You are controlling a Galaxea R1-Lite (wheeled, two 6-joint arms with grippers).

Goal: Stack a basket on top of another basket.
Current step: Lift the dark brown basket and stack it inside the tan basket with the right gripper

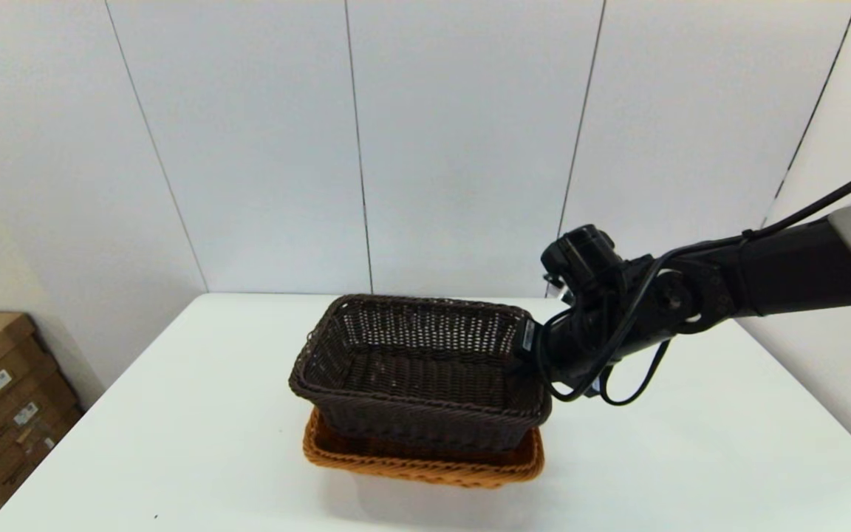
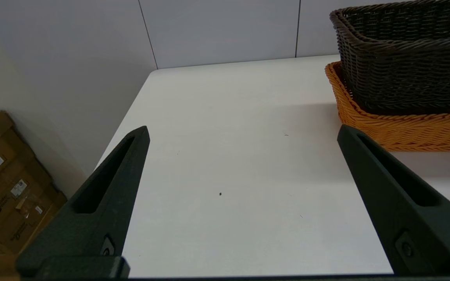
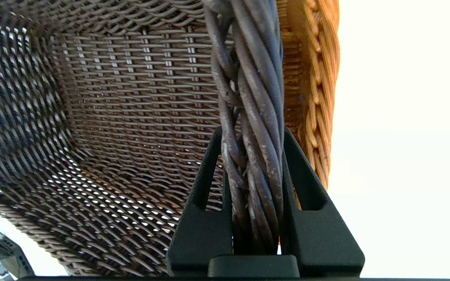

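On the white table [image 1: 174,443], the dark basket [image 1: 418,369] sits inside the orange basket [image 1: 425,467]. It looks a bit crooked, with its right end riding higher than its left end. The right gripper [image 3: 254,156] pinches the dark basket's twisted rim [image 3: 252,97], one finger on each side, at the basket's right end. The left gripper [image 2: 244,164] waits off to the side, near the table's left edge, with its fingers spread wide and nothing between them.

I think the dark basket is light and stiff, so it keeps its shape when held by one edge. The thick rim is the best place to hold. The side walls are full of holes and may bend.
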